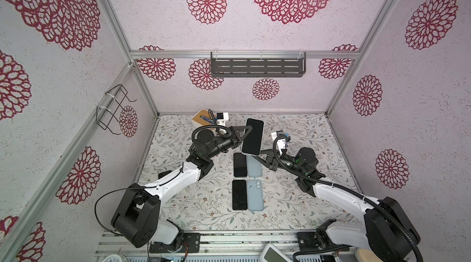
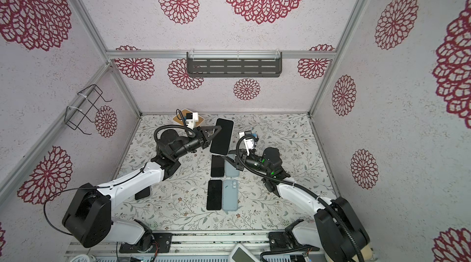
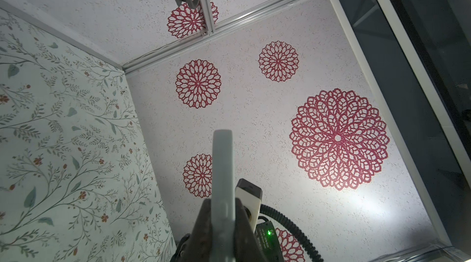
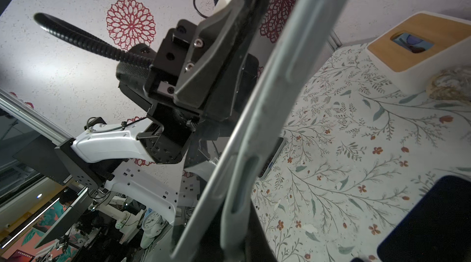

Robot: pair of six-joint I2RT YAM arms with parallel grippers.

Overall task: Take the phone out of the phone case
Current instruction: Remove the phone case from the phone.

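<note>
Floral desk [image 1: 293, 197], pink flower-print walls. L hand [image 1: 246, 132] clamped on phone [image 1: 252, 135], which sits in its case [image 4: 293, 69], held up above desk. R hand [image 1: 258, 157] at phone's near end; can't tell if it's gripping.

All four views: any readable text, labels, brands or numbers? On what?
No text can be read in any view.
Black module with a green light, left wrist view: faint white print, too small to read.
Clock behind the cell, right wrist view: dial marks blurred.
Cased phone and the phones lying on the table: screens dark, nothing displayed.
</note>
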